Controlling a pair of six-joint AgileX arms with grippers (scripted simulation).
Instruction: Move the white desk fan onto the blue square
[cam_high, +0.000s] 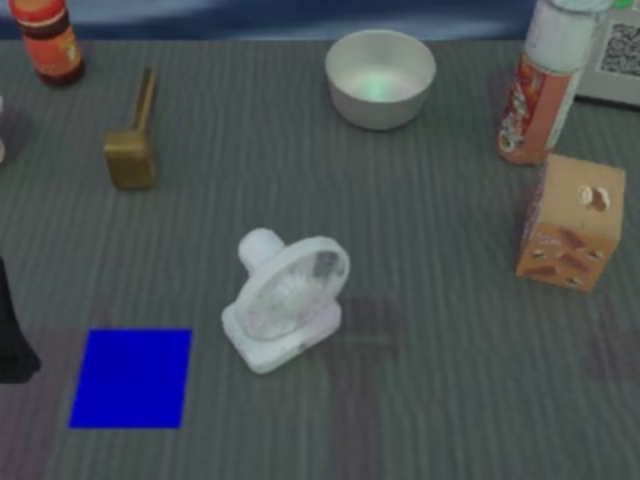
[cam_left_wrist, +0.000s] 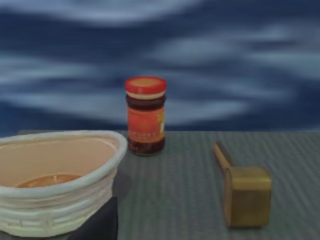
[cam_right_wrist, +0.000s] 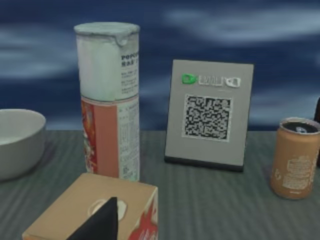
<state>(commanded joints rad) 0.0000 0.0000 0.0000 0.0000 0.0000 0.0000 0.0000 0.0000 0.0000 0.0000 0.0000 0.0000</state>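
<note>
I see the white desk fan (cam_high: 285, 305) sitting near the middle of the counter (cam_high: 440, 330), a little toward the front edge, tilted back on its squarish base with the round grille facing up and the stubby back cylinder pointing toward the far edge. The blue square (cam_high: 132, 378) lies flat near the front left corner, well apart from the fan and bare. My left arm shows only as a dark shape at the left edge; my right arm is out of the top view, and for both hands I cannot tell whether they are released or clenched. I judge the fan light, hollow plastic, stiff at the base but thin and springy at the grille, so squeezing the grille risks flexing or slipping. The base or the short back cylinder looks the firmer hold. The brass mallet (cam_high: 132, 150) and white bowl (cam_high: 380, 78) stand clear of the path.
</note>
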